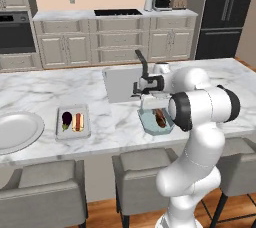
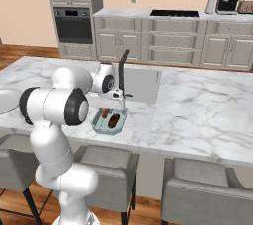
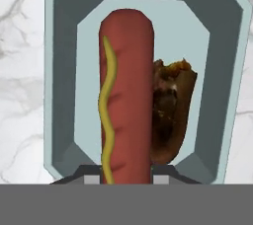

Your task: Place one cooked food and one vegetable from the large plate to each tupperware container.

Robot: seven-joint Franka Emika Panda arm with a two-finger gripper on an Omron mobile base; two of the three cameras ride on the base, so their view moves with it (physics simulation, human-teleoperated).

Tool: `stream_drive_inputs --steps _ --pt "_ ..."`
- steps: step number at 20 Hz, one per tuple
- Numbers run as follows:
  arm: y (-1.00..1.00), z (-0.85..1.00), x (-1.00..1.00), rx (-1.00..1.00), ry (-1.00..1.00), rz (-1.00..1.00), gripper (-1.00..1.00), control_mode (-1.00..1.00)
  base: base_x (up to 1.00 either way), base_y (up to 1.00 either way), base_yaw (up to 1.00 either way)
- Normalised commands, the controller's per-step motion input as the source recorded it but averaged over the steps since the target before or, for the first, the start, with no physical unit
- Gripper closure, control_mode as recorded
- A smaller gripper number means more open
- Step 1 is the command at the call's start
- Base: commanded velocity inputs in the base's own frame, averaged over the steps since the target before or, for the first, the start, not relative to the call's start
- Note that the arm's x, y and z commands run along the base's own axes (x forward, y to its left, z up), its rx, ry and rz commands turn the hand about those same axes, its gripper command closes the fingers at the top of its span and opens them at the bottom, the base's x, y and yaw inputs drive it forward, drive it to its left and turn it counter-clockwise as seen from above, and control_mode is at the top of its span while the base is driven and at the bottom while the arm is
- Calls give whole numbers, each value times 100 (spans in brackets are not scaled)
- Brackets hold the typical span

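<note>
The tool (image 3: 127,180) grips one sausage (image 3: 126,95) with a mustard stripe, holding it over the teal container (image 3: 225,46), where one brown cooked piece (image 3: 170,110) lies. Left on the counter (image 1: 210,72), the pale container (image 1: 73,122) holds two items; farther left, one large plate (image 1: 15,131).

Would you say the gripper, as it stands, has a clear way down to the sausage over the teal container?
No, it already holds the sausage. The gripper hangs right over the teal container, with the sausage between its fingers. A brown food lies below it, in the container.
</note>
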Motion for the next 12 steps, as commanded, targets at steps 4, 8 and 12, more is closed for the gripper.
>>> stream_drive_inputs --steps 4,8,12 --pt "30 -7 0 0 8 0 100 -100 0 0 0" --pt "6 -33 9 0 4 0 100 -100 0 0 0" --pt "-16 -34 37 0 0 1 100 -100 0 0 0"
